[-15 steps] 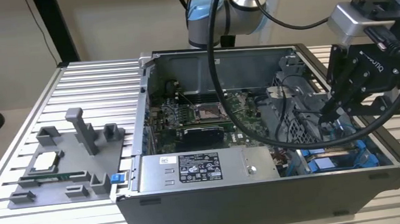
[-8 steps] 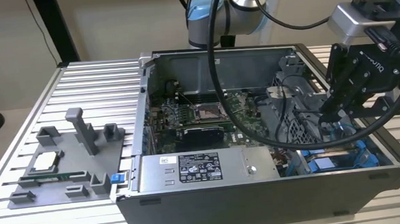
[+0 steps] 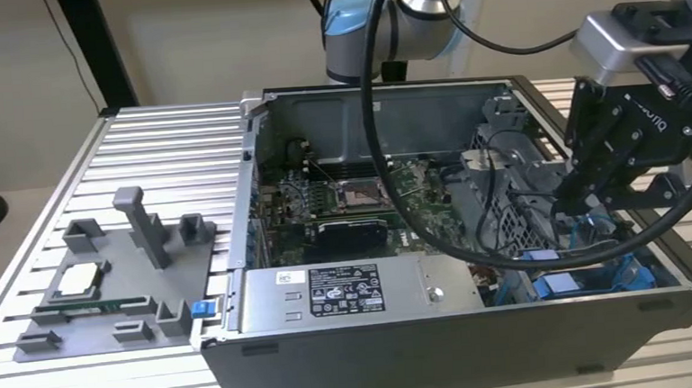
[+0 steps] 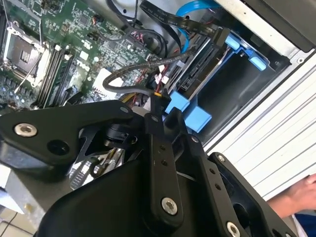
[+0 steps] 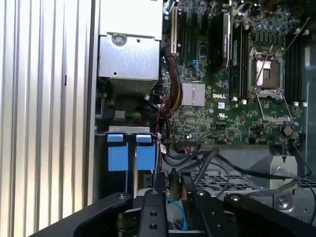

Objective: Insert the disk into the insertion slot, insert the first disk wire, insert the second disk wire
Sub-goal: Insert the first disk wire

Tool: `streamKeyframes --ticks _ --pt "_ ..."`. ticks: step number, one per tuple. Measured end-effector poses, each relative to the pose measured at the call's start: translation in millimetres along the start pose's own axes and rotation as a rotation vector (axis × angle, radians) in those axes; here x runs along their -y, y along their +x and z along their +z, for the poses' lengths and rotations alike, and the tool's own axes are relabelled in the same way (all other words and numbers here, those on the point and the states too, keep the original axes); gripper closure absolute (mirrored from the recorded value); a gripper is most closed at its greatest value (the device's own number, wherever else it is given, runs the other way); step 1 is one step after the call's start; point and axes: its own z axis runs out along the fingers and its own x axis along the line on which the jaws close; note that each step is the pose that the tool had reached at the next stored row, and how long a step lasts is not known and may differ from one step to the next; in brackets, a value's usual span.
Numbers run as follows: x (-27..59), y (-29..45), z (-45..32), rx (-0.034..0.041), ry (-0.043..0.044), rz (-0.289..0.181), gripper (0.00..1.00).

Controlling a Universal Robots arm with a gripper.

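Observation:
The disk (image 4: 200, 66) lies in the insertion slot (image 4: 257, 62) at the case's front corner on the exterior view's right, with its blue carrier tabs (image 5: 118, 157) showing. My gripper (image 3: 577, 200) hangs just above that bay (image 3: 568, 281). In the second wrist view its black fingers (image 4: 159, 129) stand close together, around the end of a thin black disk wire (image 4: 123, 74) that loops out over the motherboard. A flat black cable (image 4: 168, 19) runs to the disk's edge; I cannot tell whether it is seated. The gripper (image 5: 174, 190) sits beside the blue tabs.
The open computer case (image 3: 451, 341) stands on a slatted table. The grey power-supply box (image 3: 340, 293) lies along its front, and loose cables (image 3: 530, 255) hang over the bay. A grey parts tray (image 3: 111, 289) sits on the exterior view's left. A person's hand (image 4: 301, 193) rests beside the case.

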Motion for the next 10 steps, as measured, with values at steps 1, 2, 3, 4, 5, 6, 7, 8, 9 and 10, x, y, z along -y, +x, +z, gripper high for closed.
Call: streamKeyframes --ticks 1,2,3,4,5,6,7,8,9,10 --pt "0.1 0.1 0.7 0.0061 0.0001 -0.001 0.0" --pt "0.1 0.2 1.3 0.0128 0.0002 -0.002 0.0" --pt "0.2 0.4 2.1 0.0191 0.0002 -0.003 0.0" --pt "0.3 0.5 2.7 0.0242 0.0002 -0.003 0.0" --pt "0.3 0.6 3.4 0.0291 0.0002 -0.004 0.0" --pt "0.3 0.7 3.8 0.0328 0.0002 -0.004 0.0" --pt "0.4 0.7 4.2 0.0362 0.0002 -0.004 0.0" --pt "0.4 0.8 4.4 0.0398 0.0002 -0.005 0.0" --pt "0.4 0.8 4.6 0.0439 0.0002 -0.005 0.0" --pt "0.4 0.8 4.6 0.0481 0.0002 -0.005 0.0"
